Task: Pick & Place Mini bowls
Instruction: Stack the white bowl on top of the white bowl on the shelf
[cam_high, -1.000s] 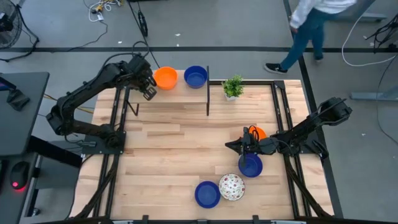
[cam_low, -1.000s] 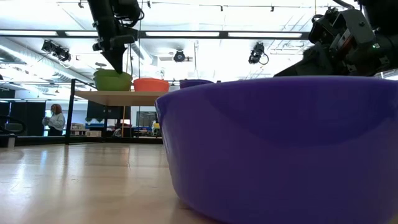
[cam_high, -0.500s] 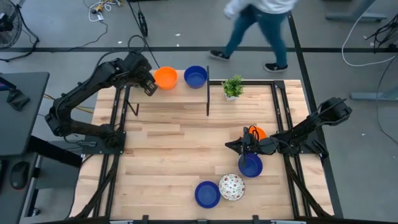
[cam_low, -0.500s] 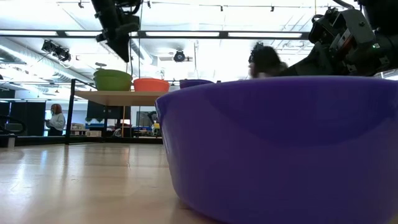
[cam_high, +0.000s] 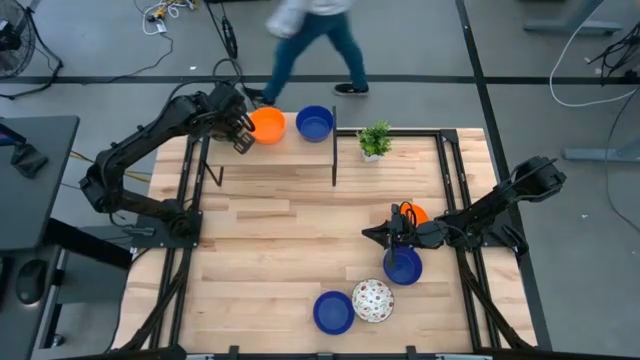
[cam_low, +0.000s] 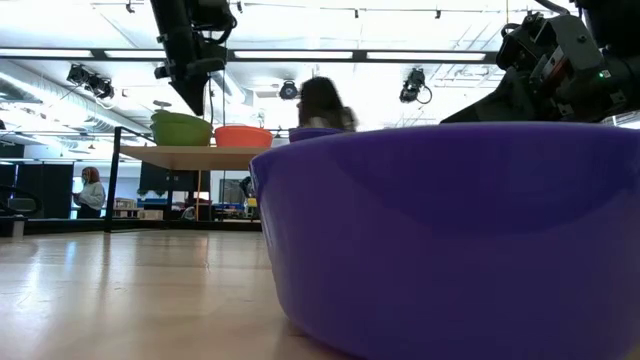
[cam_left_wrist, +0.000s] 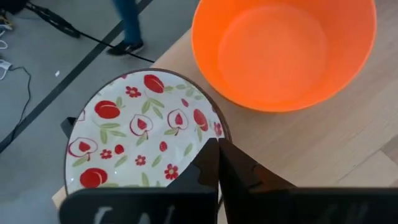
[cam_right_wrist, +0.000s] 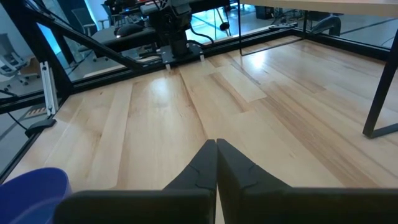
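The desk (cam_high: 300, 230) fills the floor, butcher-block, with a raised shelf (cam_high: 290, 150) along its far edge. On that shelf, left to right: a patterned bowl (cam_left_wrist: 140, 134), white with red fruit, sits at the far-left corner, an orange bowl (cam_high: 266, 124) is just beside it, and a blue bowl (cam_high: 314, 123) comes next, with a small potted plant (cam_high: 374, 140) beyond. The left end effector (cam_high: 240, 135) hovers over the shelf's left end, fingers pressed together, empty. Down right, the right end effector (cam_high: 378, 236) waits low, pinched shut on nothing, another orange bowl (cam_high: 414, 212) behind it and a blue bowl (cam_high: 402, 266) just beside. Near edge: a blue bowl (cam_high: 333, 311) touching a floral bowl (cam_high: 372, 300). Best play, I'd say: lift straight clear without nudging the patterned bowl off that corner. A person (cam_high: 305, 30) is walking behind.
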